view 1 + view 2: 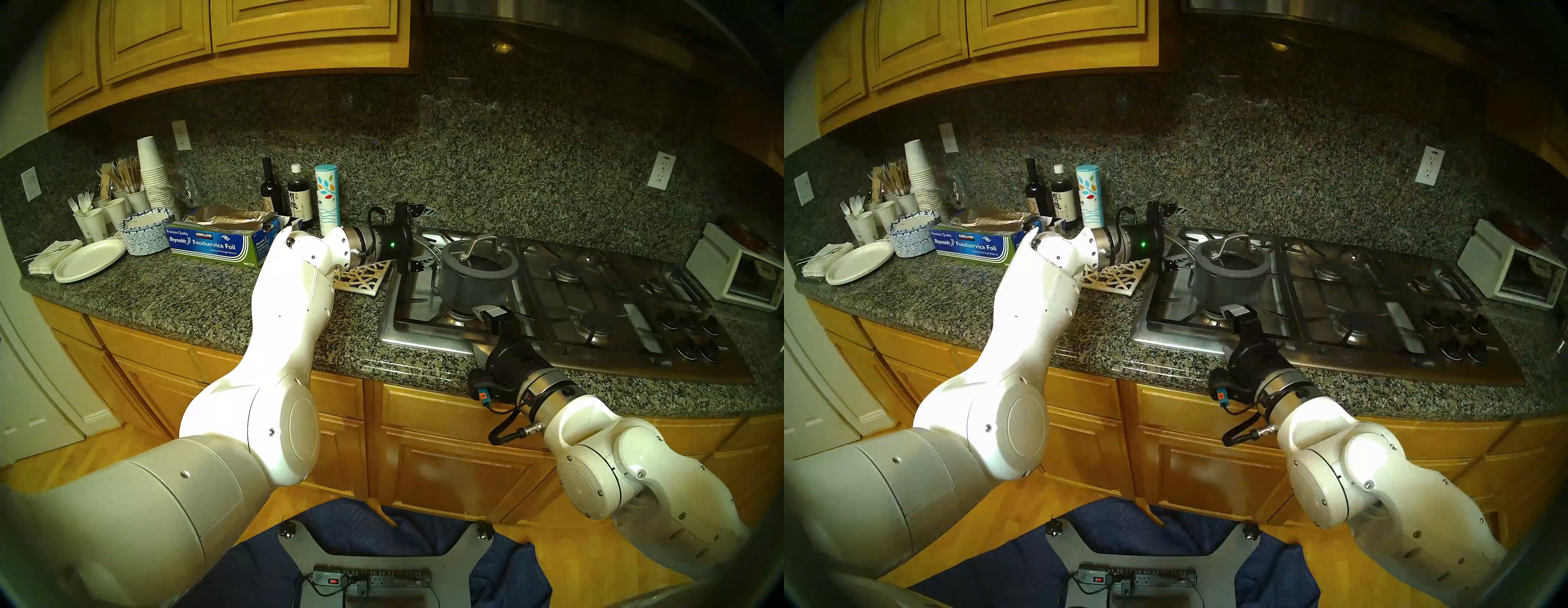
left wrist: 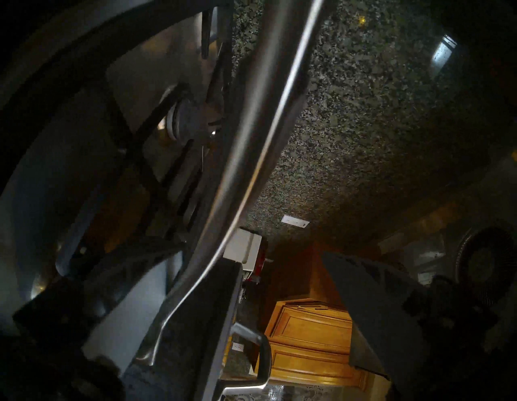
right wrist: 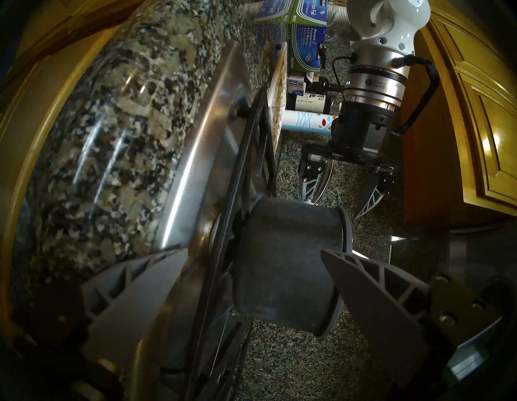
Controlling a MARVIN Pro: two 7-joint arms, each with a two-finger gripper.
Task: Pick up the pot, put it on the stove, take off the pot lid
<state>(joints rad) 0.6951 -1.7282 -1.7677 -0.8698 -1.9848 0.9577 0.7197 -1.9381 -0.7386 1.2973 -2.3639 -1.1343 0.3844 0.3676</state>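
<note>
Your pot [image 1: 469,285] sits on the front-left grate of the stove [image 1: 602,297], lid [image 1: 479,260] on, its arched loop handle [image 1: 478,245] upright at centre. The long silver pot handle [image 3: 324,182] runs leftward, passing between the fingers of the left gripper [image 3: 341,196], whose claw is spread wide and pinching nothing; in the left wrist view the handle [image 2: 260,145] crosses right through the frame, close in. Risk one: pull that arm out on a slant and a finger catches the handle, swinging or dragging the pot off the burner. The matte body looks light, so the grate probably won't hold it. The right gripper [image 1: 494,316] hangs just in front of the pot at the stove's near edge, also spread and empty. Risk two: reach for the loop too low and you nudge the pot wall or rim, sliding it, or tip the lid so it skates off. Lifting the lid tilted could also drop it on the grates, and it looks like glass. A patterned trivet [image 1: 362,276] lies just left of the stove, under the left wrist. Readable writing: the foil box [image 1: 214,246] says "Kirkland", "Reynolds Foodservice Foil", "Premium Quality", "RK721". The soy bottle [image 1: 299,199] carries Japanese characters, among them 有機.
</note>
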